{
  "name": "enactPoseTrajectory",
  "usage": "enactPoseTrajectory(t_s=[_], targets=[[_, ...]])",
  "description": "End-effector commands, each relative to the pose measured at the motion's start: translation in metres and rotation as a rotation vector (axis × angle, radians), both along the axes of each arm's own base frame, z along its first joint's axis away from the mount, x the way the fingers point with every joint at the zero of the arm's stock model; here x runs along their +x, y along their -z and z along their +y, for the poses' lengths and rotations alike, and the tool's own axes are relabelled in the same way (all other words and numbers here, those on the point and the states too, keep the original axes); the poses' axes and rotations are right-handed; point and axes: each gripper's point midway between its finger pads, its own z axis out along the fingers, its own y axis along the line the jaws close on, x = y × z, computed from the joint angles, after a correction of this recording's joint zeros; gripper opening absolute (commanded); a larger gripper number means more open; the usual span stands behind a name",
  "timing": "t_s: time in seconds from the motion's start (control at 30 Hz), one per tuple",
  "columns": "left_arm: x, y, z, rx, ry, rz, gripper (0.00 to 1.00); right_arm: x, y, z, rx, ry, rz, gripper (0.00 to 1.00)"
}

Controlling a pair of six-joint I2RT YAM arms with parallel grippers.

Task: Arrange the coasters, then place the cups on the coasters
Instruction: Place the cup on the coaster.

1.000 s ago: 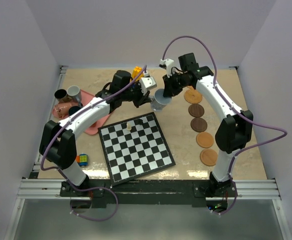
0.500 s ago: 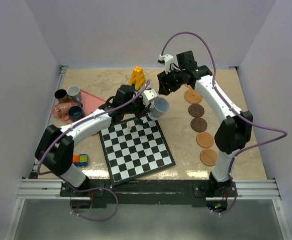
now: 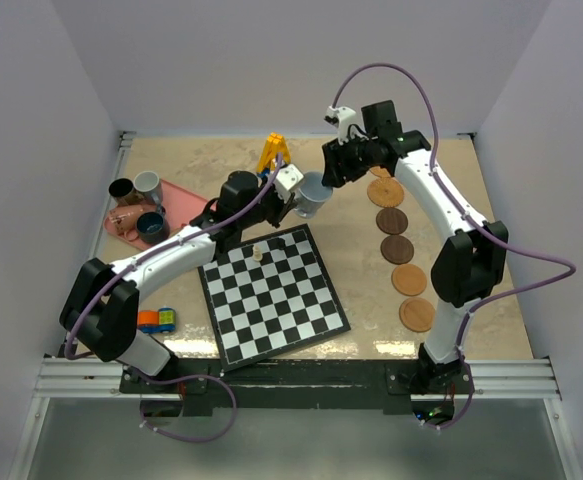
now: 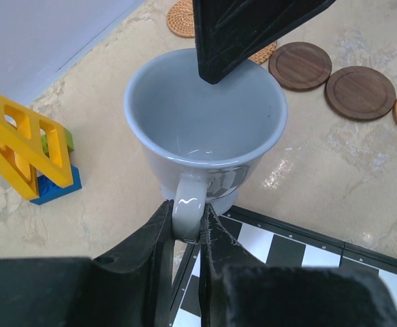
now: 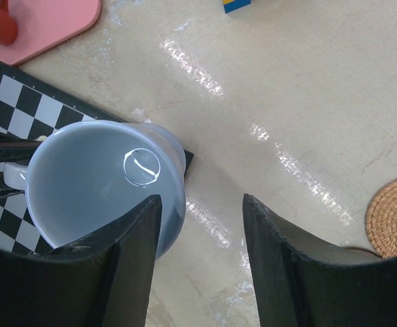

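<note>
My left gripper (image 4: 186, 228) is pinched tight on the handle of the pale blue-white mug (image 4: 184, 122). It holds the mug upright, seemingly clear of the desk, by the far corner of the chessboard (image 3: 271, 295), mouth up for a handover. My right gripper (image 5: 201, 208) hangs open at the rim, gripping nothing, one finger above the bowl. I judge that arm takes over because the coasters (image 3: 397, 248) lie in a row on its side.
</note>
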Motion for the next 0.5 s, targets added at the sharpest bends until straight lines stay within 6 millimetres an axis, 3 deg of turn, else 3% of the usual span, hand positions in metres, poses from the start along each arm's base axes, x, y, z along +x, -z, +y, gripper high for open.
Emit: enactPoseTrajectory(t_s=[0.0, 0.3, 0.43, 0.47], targets=[[0.005, -0.074, -0.009, -0.168, 0.008, -0.179, 0.00, -0.007, -0.019, 0.011, 0.073, -0.045, -0.018, 0.52], [0.007, -0.070, -0.010, -0.153, 0.011, -0.179, 0.00, -0.014, -0.004, 0.019, 0.104, -0.090, 0.044, 0.42], [0.007, -0.071, -0.012, -0.154, 0.023, -0.188, 0.00, -0.015, -0.003, 0.022, 0.113, -0.099, 0.062, 0.22], [0.007, -0.072, -0.013, -0.158, 0.029, -0.190, 0.00, -0.015, -0.002, 0.023, 0.114, -0.099, 0.066, 0.11]])
